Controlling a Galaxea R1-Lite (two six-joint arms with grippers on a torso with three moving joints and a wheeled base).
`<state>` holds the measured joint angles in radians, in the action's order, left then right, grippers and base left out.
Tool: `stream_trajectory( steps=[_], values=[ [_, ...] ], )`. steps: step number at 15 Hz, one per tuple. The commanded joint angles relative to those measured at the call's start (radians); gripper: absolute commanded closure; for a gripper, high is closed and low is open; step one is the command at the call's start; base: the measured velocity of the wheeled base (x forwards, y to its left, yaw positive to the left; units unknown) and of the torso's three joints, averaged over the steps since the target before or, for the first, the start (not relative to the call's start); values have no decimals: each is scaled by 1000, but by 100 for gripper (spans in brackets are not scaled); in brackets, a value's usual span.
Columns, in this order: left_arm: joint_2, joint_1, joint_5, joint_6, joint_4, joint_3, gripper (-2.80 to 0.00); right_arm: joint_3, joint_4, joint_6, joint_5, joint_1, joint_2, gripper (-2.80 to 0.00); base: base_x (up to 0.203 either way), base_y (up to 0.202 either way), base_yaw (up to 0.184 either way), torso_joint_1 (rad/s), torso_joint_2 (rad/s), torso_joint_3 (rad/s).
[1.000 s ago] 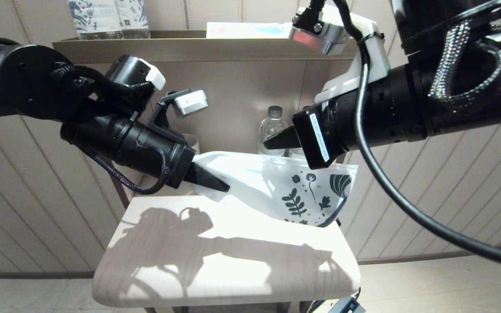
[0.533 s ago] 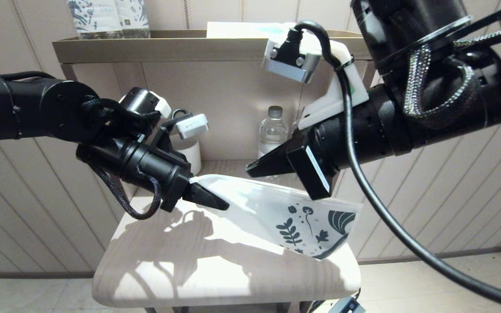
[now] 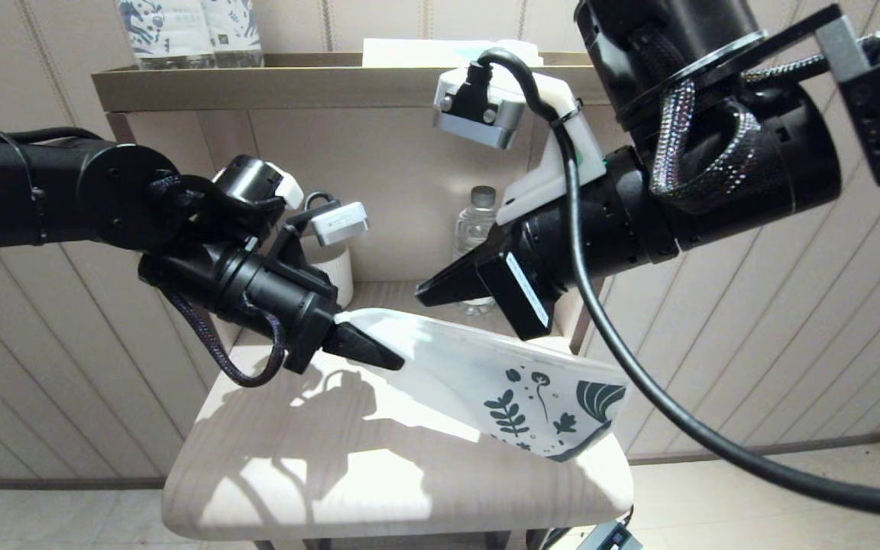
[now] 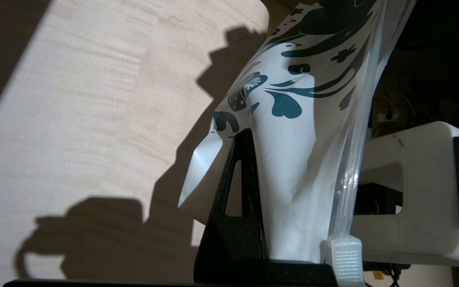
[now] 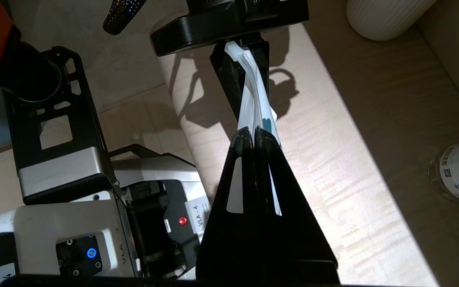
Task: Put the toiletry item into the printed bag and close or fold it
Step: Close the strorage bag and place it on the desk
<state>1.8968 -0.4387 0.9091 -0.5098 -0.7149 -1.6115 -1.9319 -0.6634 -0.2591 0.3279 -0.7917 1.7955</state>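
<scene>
The printed bag (image 3: 486,367) hangs slanted over the table, its blue leaf-print end low at the right. My left gripper (image 3: 367,350) is shut on its plain left end. In the left wrist view one black finger (image 4: 237,223) presses the bag (image 4: 305,159), with the white zip slider (image 4: 345,259) beside it. My right gripper (image 3: 426,292) is shut, and its tips hover just above the bag's upper edge with a small gap. In the right wrist view its closed tips (image 5: 254,133) point along the bag (image 5: 253,95). No toothbrush shows in any view.
The pale wooden table (image 3: 295,473) lies under the bag. Behind it a lower shelf holds a white ribbed cup (image 3: 333,267) and water bottles (image 3: 478,225). The top shelf carries blue-patterned bottles (image 3: 188,30) and a flat packet (image 3: 440,52). The robot base (image 5: 74,215) stands beside the table.
Both arms came down, lowering the bag until its printed end is near the table. The right gripper slid left from the printed end and now sits clear above the bag's edge.
</scene>
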Motion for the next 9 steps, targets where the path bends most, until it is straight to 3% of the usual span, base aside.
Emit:
stream_trajectory(
  steps=[1,3,4,9],
  values=[
    [4,0,5,-3,-5,1,0,-4,-2,-2,2,0,4,0,0,0,0,0,0,0],
    [4,0,5,-3,-5,-2,0,5,-2,-2,0,-3,1,0,0,0,0,0,0,0],
    [4,0,7,-3,-6,-2,0,15,-1,-20,-1,-4,-2,-280,0,0,0,0,0,0],
    [4,0,8,-3,-5,-1,0,-18,11,-54,2,-54,46,-280,0,0,0,0,0,0]
  ],
)
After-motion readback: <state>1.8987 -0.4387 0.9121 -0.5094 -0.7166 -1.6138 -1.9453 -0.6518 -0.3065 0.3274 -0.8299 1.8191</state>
